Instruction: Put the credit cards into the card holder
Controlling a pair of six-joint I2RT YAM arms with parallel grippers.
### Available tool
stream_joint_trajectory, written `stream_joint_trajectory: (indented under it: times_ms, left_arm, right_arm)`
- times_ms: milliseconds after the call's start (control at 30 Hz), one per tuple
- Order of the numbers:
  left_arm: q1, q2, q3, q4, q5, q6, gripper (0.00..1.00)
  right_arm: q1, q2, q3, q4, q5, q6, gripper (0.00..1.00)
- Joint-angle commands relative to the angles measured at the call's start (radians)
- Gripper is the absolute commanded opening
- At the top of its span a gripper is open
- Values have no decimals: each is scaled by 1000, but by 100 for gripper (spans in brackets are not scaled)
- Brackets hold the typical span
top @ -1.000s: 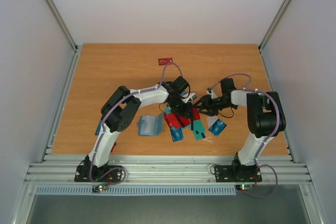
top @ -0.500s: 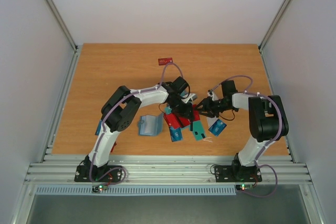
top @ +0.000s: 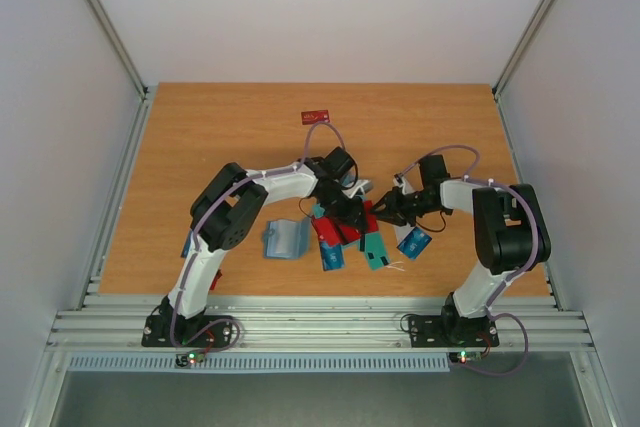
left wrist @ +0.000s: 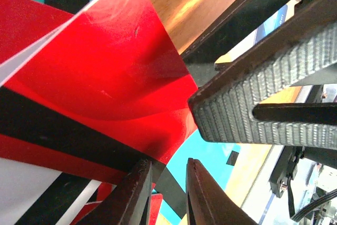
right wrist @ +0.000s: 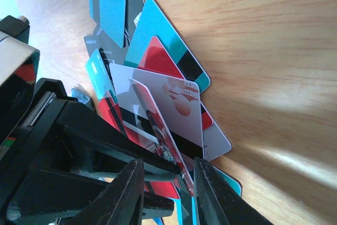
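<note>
The credit cards lie in a loose pile (top: 345,235) at mid table, in red, teal, blue and white. The card holder (top: 284,239) lies open to the left of the pile, its light blue inside facing up. My left gripper (top: 352,217) and right gripper (top: 382,211) meet tip to tip over the pile. In the left wrist view a red card (left wrist: 116,61) is bent upward. Its edge rests against the right gripper's ribbed pad (left wrist: 253,114). The left gripper (left wrist: 171,183) shows a narrow, empty gap. In the right wrist view the red card (right wrist: 158,119) stands on edge between the parted jaws of the right gripper (right wrist: 168,164).
A lone red card (top: 316,116) lies at the far middle of the table. A teal card (top: 188,244) lies by the left arm's lower link. A blue and white card (top: 413,240) lies right of the pile. Metal rails run along both side edges of the table.
My right gripper has moved a little left and nearer, closing in on the left gripper over the pile. The left gripper has barely shifted.
</note>
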Motion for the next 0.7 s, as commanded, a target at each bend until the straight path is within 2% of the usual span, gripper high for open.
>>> stream_joint_trajectory:
  times_ms: [0,267,500,600,667]
  left_arm:
    - [-1,69,-69,25,-127,23,22]
    - [5,65,-90,68,-68,26,22]
    - [14,60,-96,62,-45,72,22]
    - [24,50,-100,61,-23,84,22]
    - [28,18,-109,70,-1,75,22]
  right_arm:
    - [49,-13,-24,-40,-107,16,27]
    - [84,-1,-26,-27,-129,22,22]
    - [94,19,-28,-16,-140,23,11]
    - [97,28,-28,-17,-136,23,2]
    - [97,34,-28,-18,-129,24,1]
